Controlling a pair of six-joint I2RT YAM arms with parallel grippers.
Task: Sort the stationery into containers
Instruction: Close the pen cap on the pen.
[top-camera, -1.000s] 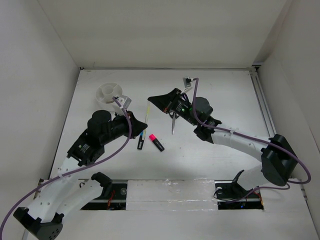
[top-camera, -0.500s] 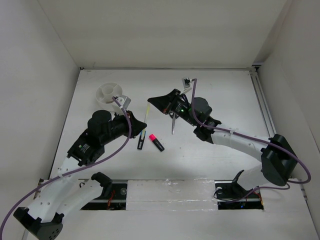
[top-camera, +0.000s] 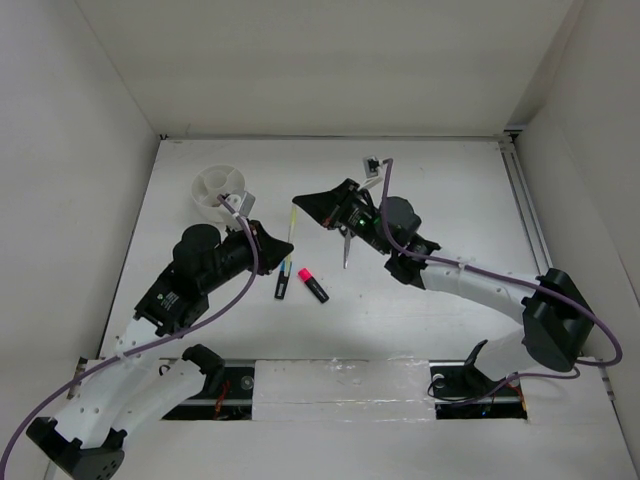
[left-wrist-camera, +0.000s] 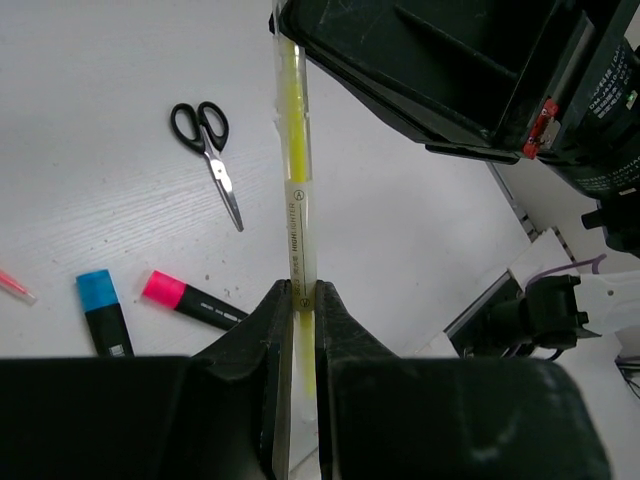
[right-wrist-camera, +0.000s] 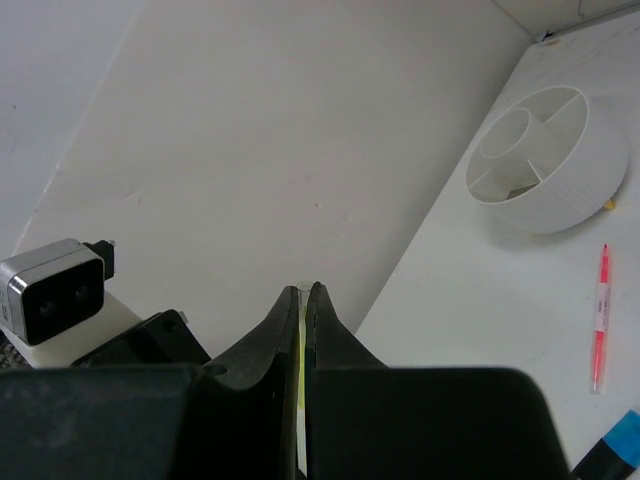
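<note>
Now, yellow pen (left-wrist-camera: 297, 150): up off the table (top-camera: 450, 190), spanning the gap between the two arms. The left wrist view shows its lower end pinched and its upper end running into the other arm's black fingers.
Left gripper (left-wrist-camera: 303, 290): clenched on the lower end of the yellow pen.
Right gripper (right-wrist-camera: 302, 290): jaws pressed together with only a thin yellow sliver between them, so it looks to be pinching the pen's other end.
Step in hand: most likely a handover between the arms. Which one gives and which takes cannot be told.
Doing it well: only one gripper should let go, and only once the other's pinch is firm. The freed arm should back away along the pen's length so it does not lever the pen sideways.
Bowl (top-camera: 218, 186): at the far left of the table, close to the left arm, so that arm is the likely carrier.
Placing: the bowl is low and the pen long, so lower it to a compartment before releasing, or it may tip over the rim.
Left on the table: scissors (left-wrist-camera: 207, 150), blue-capped highlighter (left-wrist-camera: 103, 312), pink-capped highlighter (left-wrist-camera: 190, 298) and pink pen (right-wrist-camera: 599, 318).
</note>
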